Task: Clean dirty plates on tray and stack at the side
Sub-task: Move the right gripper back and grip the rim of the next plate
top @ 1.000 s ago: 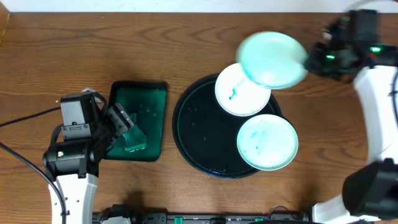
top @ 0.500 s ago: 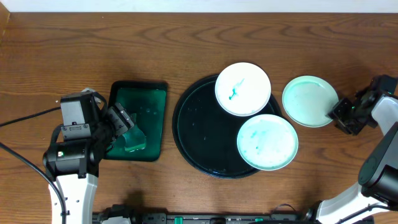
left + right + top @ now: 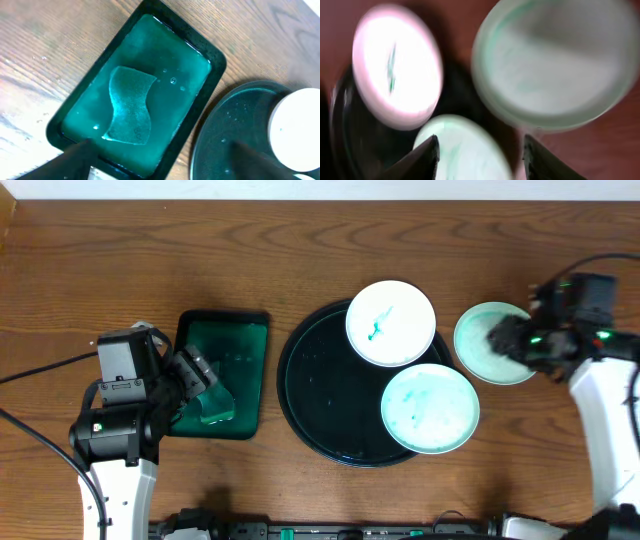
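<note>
Hovering over the pale plate (image 3: 472, 348) at right, beside the tray (image 3: 320, 395), the right gripper (image 3: 501, 338) stands released; the left gripper (image 3: 204, 383) gapes above the green basin (image 3: 240, 348).

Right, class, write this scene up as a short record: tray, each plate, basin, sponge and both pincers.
tray: round, dark, holds two plates
white plate: on tray, green streak
pale green plate: on tray, green smears
third plate: on table, right of tray
basin: left of tray
sponge: lying in basin
left pincer: open, at basin's left side
right pincer: open, over third plate
</note>
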`<state>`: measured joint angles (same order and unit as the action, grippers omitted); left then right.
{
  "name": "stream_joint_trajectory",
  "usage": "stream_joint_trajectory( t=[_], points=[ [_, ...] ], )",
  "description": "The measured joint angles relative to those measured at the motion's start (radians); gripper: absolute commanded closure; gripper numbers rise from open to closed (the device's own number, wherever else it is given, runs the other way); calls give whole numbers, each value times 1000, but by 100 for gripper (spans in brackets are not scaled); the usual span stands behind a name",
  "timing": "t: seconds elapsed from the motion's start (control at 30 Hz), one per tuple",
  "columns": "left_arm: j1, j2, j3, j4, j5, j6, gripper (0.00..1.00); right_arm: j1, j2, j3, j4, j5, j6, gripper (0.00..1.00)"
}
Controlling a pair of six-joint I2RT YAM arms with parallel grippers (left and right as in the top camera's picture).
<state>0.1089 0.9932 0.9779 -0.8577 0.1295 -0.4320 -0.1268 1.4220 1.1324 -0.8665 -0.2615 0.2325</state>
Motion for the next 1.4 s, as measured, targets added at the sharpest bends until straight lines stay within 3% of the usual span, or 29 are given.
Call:
stream_joint_trajectory(
  t=[0.23,0.3,0.33,0.37,0.4,0.43,0.77,1.03,1.23,1.4],
  points=[
    [0,0,0,0,0,-5,5,177,39,-137,-29,193,39,41],
    [0,0,0,-1,0,-5,6,183,51,-201,-10,215,56,46],
    [0,0,0,-3,0,-5,6,183,53,-230,4,219,62,54],
    [0,0,0,-4,0,-5,6,183,53,-257,16,219,68,67],
    [0,0,0,-5,0,-5,6,182,53,-278,29,217,71,92],
    [0,0,0,-6,-1,-5,6,183,54,-302,42,213,78,99],
    [0,0,0,-7,0,-5,6,191,35,-239,26,128,-23,99],
    [0,0,0,-18,0,-5,5,377,0,-135,162,55,-111,99],
    [0,2,0,-25,0,-5,5,538,156,-135,266,74,-127,99],
    [0,15,0,-28,0,-5,5,575,324,-135,271,47,-139,99]
  ],
)
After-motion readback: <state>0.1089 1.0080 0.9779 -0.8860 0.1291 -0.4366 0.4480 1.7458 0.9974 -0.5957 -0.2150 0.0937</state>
